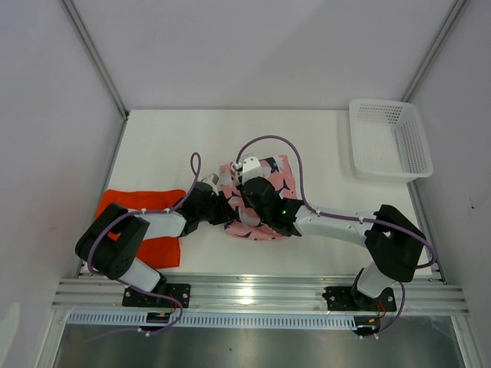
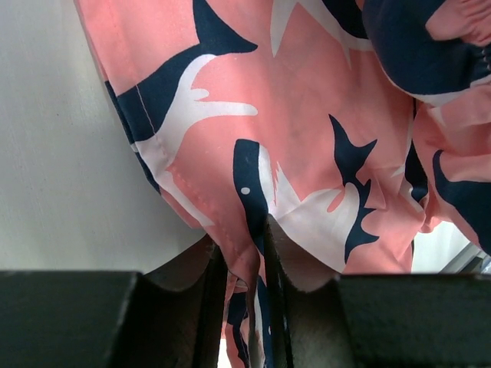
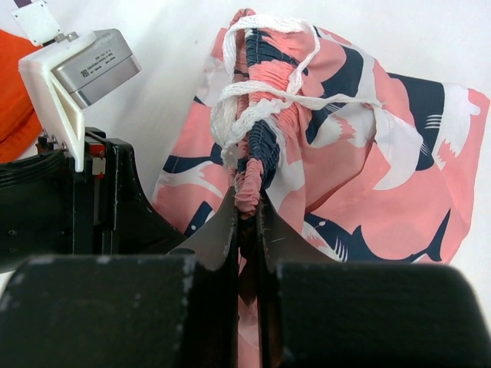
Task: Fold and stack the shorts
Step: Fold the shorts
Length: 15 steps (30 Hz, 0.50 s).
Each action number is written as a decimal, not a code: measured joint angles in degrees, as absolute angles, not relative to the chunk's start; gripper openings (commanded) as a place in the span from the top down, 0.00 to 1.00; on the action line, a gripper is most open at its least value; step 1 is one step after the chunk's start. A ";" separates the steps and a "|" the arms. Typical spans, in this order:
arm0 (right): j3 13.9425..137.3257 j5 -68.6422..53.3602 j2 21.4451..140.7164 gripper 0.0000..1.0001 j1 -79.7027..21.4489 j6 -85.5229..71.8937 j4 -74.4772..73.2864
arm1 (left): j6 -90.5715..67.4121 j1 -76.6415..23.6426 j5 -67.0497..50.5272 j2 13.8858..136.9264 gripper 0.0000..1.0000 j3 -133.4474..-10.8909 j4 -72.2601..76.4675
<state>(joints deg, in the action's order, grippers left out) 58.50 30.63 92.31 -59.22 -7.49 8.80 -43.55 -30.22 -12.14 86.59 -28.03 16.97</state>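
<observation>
Left gripper [image 2: 247,247], right gripper [image 3: 247,213] pinch one pink pair [image 3: 399,176]; one orange pair [image 1: 138,201], seemingly folded.

Bright, even overhead light fills the top view, leaving only faint shadows on the table [image 1: 169,146] and a glare spot on the metal rail [image 1: 245,297]. In the wrist views the pink shorts [image 2: 307,138] look sharp, while the left fingers [image 2: 192,268] and right fingers [image 3: 215,230] sit dark and soft.
</observation>
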 measured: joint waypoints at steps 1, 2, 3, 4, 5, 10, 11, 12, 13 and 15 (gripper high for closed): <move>58.59 30.63 92.31 1.00 -59.24 -7.51 8.80 | -43.55 -30.26 -12.10 86.59 0.72 -28.05 16.95; 58.59 30.63 92.33 1.00 -59.29 -7.51 8.80 | -43.53 -30.26 -12.08 86.59 0.72 -28.08 16.93; 58.59 30.63 92.44 1.00 -59.31 -7.55 8.78 | -43.55 -30.26 -12.05 86.59 0.72 -28.10 16.86; 58.59 30.63 92.66 1.00 -59.37 -7.75 8.80 | -43.55 -30.26 -12.01 86.59 0.72 -28.10 16.86; 58.59 30.61 93.01 1.00 -59.46 -7.94 8.82 | -43.55 -30.28 -12.01 86.59 0.73 -28.10 16.84; 58.59 30.59 96.51 1.00 -60.20 -9.43 8.99 | -43.55 -30.37 -11.88 86.59 0.73 -28.10 16.88; 58.59 30.57 97.47 1.00 -60.49 -9.67 8.99 | -43.55 -30.39 -11.86 86.59 0.73 -28.10 16.88; 58.59 30.65 98.52 1.00 -60.90 -9.93 9.10 | -43.57 -30.44 -11.77 86.59 0.73 -28.10 16.88; 58.59 30.70 99.50 1.00 -61.34 -10.17 9.23 | -43.57 -30.55 -11.66 86.59 0.73 -28.10 16.91; 58.59 30.83 101.56 1.00 -62.43 -10.72 9.26 | -43.55 -30.70 -11.53 86.59 0.73 -28.10 16.97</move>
<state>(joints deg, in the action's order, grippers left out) 58.59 30.83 101.56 -62.43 -10.72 9.26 -43.55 -30.70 -11.53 86.59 -28.10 16.97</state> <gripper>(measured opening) 0.047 0.269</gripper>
